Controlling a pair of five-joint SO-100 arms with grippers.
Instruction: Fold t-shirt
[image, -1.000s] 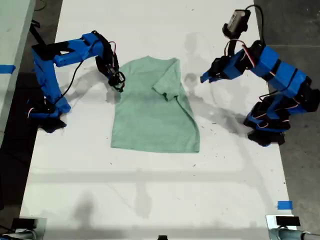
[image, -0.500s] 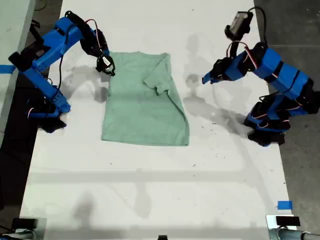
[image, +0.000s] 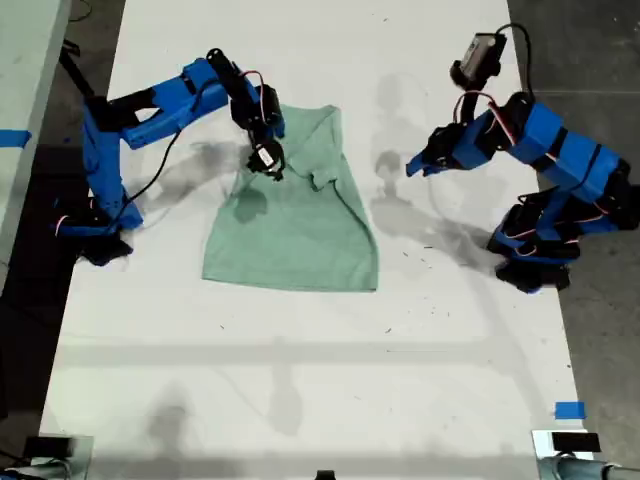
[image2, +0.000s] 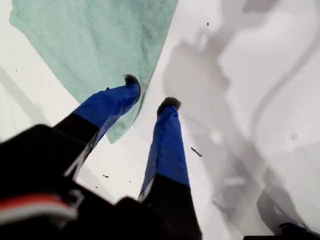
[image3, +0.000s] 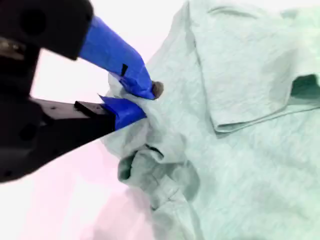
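The pale mint-green t-shirt (image: 300, 230) lies flat on the white table, with the sleeve toward the exterior view's right folded inward. My second gripper (image: 266, 157) (image3: 145, 100) is shut on a bunched piece of the shirt's edge (image3: 150, 150) from the exterior view's left side, and holds it lifted over the shirt's upper part. My first gripper (image: 414, 166) (image2: 150, 92) hangs open above bare table to the exterior view's right of the shirt. A corner of the t-shirt (image2: 100, 40) shows just beyond its fingertips, with nothing between them.
The white table (image: 300, 380) ends in dark floor at the exterior view's right and left. Blue tape marks (image: 568, 410) sit near the front right in the exterior view. Both arm bases (image: 95, 225) (image: 535, 250) stand at the table's sides.
The second gripper first dragged the shirt toward the exterior view's left, then swung rightward over it, carrying the pinched edge inward. The first arm barely moved.
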